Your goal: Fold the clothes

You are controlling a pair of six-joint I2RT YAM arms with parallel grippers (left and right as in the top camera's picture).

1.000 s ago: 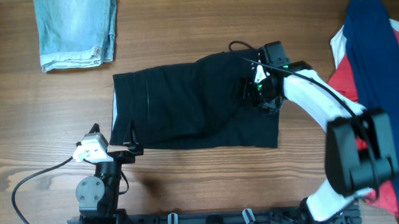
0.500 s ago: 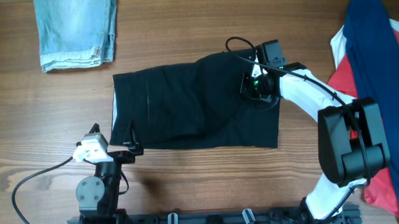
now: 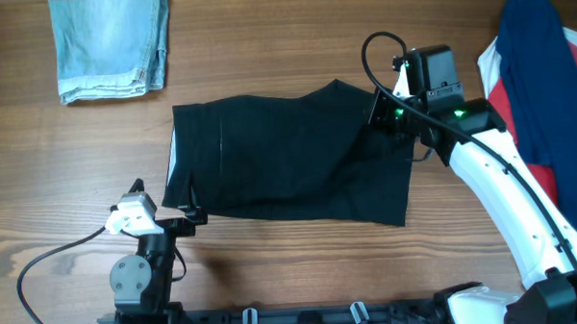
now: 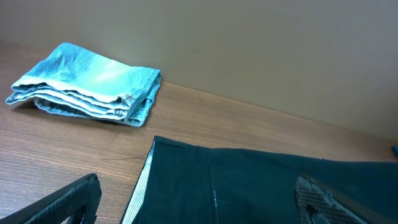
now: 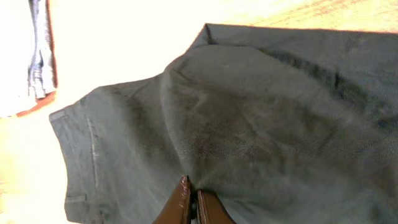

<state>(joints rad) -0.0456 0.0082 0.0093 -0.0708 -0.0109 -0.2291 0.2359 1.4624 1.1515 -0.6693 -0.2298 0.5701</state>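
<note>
Black shorts (image 3: pixel 288 162) lie central on the table (image 3: pixel 302 267); my right gripper (image 5: pixel 189 200), fingers pinched on a fold near their right edge, has dragged them rightward and raised a ridge. I judge that as straightening, not folding yet; my left gripper (image 4: pixel 196 186) sits spread.

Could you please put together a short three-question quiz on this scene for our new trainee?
1. True or false: the right gripper is shut on the black garment.
2. Fill in: the left gripper has its jaws ____ and holds nothing.
3. Where does the folded denim lie in the overhead view? A) upper left, apart from the black garment; B) under the black garment; C) in the left gripper.
Key: 1 true; 2 open; 3 A.
</note>
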